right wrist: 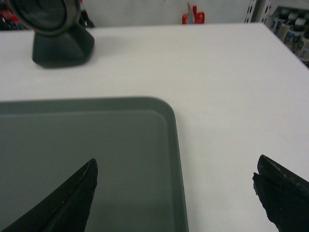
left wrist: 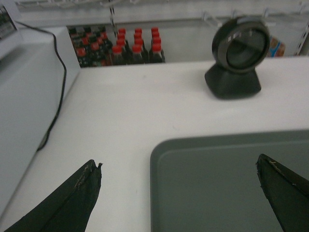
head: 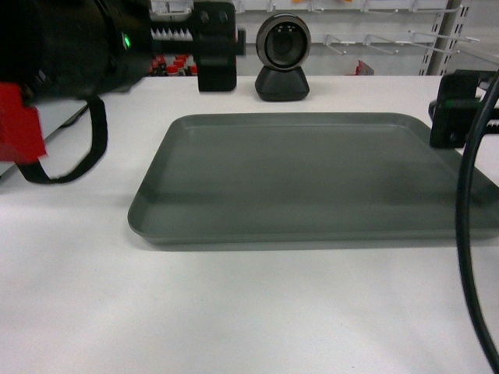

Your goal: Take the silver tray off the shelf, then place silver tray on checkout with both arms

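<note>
The silver tray (head: 312, 179) lies flat on the white checkout (head: 234, 312), just in front of the black round webcam (head: 282, 56). My left gripper (left wrist: 178, 166) is open and hangs above the tray's (left wrist: 227, 183) far left corner, one finger over the tabletop and one over the tray. My right gripper (right wrist: 175, 166) is open too and straddles the right rim of the tray (right wrist: 87, 145) from above. Neither gripper touches the tray. In the head view the left gripper (head: 216, 47) is at the top left and the right gripper (head: 456, 109) at the right edge.
Store shelves (head: 374, 47) with hooks run behind the checkout. Red-capped bottles (left wrist: 128, 48) stand on a lower shelf beyond the table's far edge. A white box with a black cable (left wrist: 58, 77) sits on the left. A black cable (head: 468, 257) hangs at the right.
</note>
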Robot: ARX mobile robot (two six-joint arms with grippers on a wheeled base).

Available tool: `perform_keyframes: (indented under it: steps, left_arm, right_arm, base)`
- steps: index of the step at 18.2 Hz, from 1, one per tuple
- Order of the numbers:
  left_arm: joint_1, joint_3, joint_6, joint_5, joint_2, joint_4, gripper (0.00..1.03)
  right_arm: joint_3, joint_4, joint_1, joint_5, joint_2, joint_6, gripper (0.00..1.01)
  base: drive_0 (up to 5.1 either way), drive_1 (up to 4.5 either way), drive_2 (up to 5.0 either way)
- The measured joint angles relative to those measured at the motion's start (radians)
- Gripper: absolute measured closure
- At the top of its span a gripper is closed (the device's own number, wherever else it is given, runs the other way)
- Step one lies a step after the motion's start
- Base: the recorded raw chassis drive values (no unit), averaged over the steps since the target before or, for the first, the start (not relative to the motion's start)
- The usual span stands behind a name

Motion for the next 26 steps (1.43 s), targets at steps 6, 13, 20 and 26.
perform_keyframes:
  steps: [6, 13, 20, 26]
  left_arm:
    - [-0.016, -0.024, -0.001, -0.018, -0.27, 0.043, 0.05]
    - [0.021, -0.072, 0.041, 0.027, -0.428, -0.16, 0.19]
    - [0.224, -0.522, 0.048, 0.235, -0.742, -0.045, 0.92]
    - [0.334, -0.703, 0.051, 0.341, -0.926, -0.042, 1.01]
  right_arm:
    - [0.001, -0.04, -0.01, 0.014, -0.276, 0.08, 0.03]
    - [-0.186, -0.201, 0.001, 0.05, -0.584, -0.035, 0.41]
    - [-0.486, -0.231, -0.037, 0.019, -0.945, -0.06, 0.99]
    - [-0.626, -0.236, -0.129, -0.074, -1.099, -0.06, 0.99]
  base:
    - [0.0, 0.0, 0.0]
    - [0.0, 0.0, 0.0]
    - [0.0, 0.0, 0.0]
    - [0.0, 0.0, 0.0]
